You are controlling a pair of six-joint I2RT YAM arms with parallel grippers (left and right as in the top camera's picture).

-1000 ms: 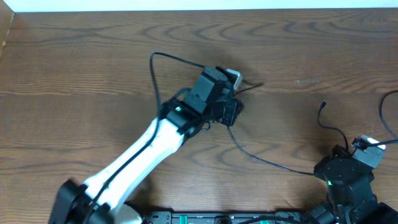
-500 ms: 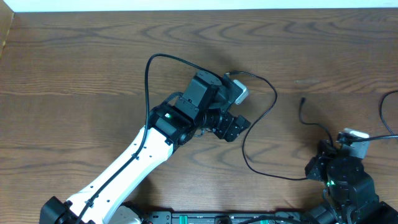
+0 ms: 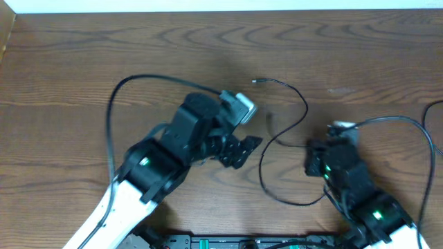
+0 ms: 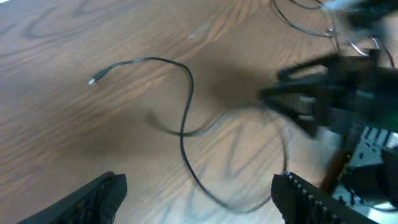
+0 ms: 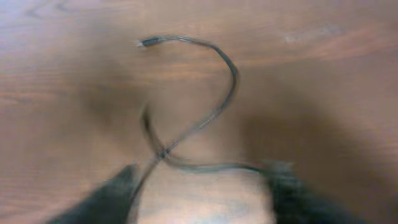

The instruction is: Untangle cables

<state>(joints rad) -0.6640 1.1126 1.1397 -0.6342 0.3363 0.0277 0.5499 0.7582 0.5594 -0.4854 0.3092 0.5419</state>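
A thin black cable (image 3: 302,111) lies slack on the wooden table in an S shape, with its small plug end (image 3: 255,81) at the back. It crosses over itself (image 5: 163,152) just ahead of my right gripper (image 5: 199,196), which is open well above the wood with the cord lying loose between its blurred fingers. My left gripper (image 3: 240,147) hangs open left of the cable and holds nothing. In the left wrist view the cable (image 4: 185,106) curls beyond my left gripper (image 4: 199,202). Thin pale loops (image 4: 311,25) show blurred at the top right. I cannot tell whether they are the white cable.
Another thin dark cord (image 3: 408,123) arcs from behind my right gripper (image 3: 315,158) toward the table's right edge. A further arc (image 3: 435,107) shows at that edge. The table's far edge (image 3: 221,10) meets a white wall.
My left arm has let the cable go and drawn back to the left. My right gripper has moved left to the cable's loop and opened. The cable has gone slack.
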